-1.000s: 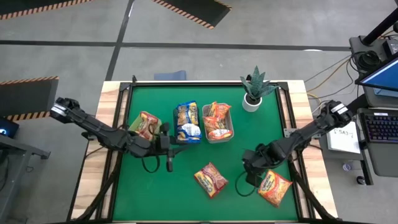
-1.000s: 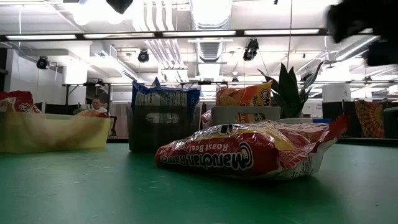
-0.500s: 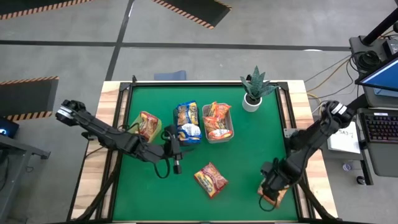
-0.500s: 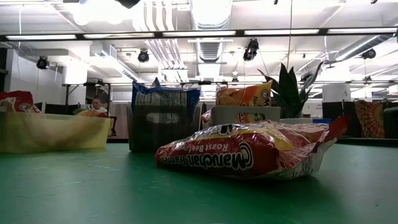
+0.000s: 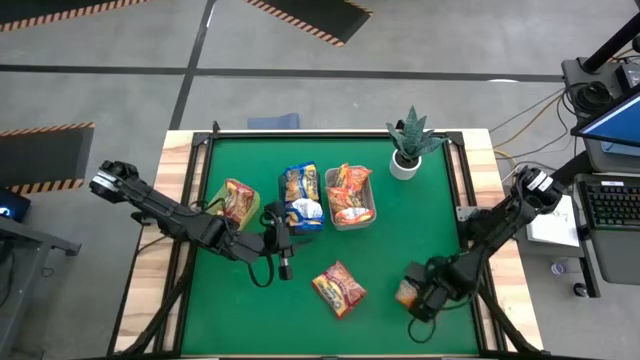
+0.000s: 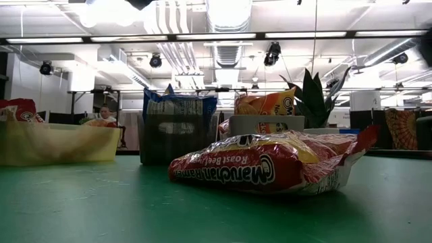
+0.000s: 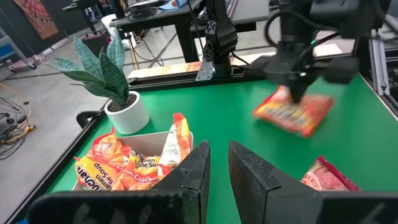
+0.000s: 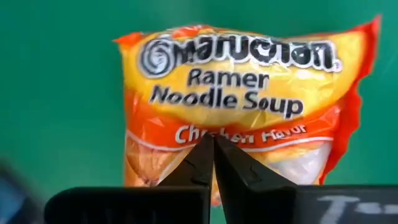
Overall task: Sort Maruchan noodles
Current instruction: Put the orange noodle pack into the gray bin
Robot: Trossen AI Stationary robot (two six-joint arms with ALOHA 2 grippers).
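There are three bins in a row just left of one little potted plant (image 5: 409, 141): a yellow bin (image 5: 233, 203), a dark bin (image 5: 301, 197) and a grey bin (image 5: 350, 196). Packets fill each bin, too bunched up to count. Two more noodle packets are out of the bins, farther from the plant: one red packet (image 5: 339, 288) and one orange packet (image 5: 407, 292).

I work in a robotics lab set in a big open industrial hall. My green-topped wooden-edged table (image 5: 420, 215) stands on a bare grey concrete floor (image 5: 120, 95). Orange-and-black hazard-striped floor marking (image 5: 310, 20) lies at twelve o'clock from it. A desk with a black keyboard (image 5: 612, 208) sits at three o'clock. Overhead run long fluorescent ceiling strip lights (image 6: 307, 34) and silver ventilation ducts (image 6: 228, 17).
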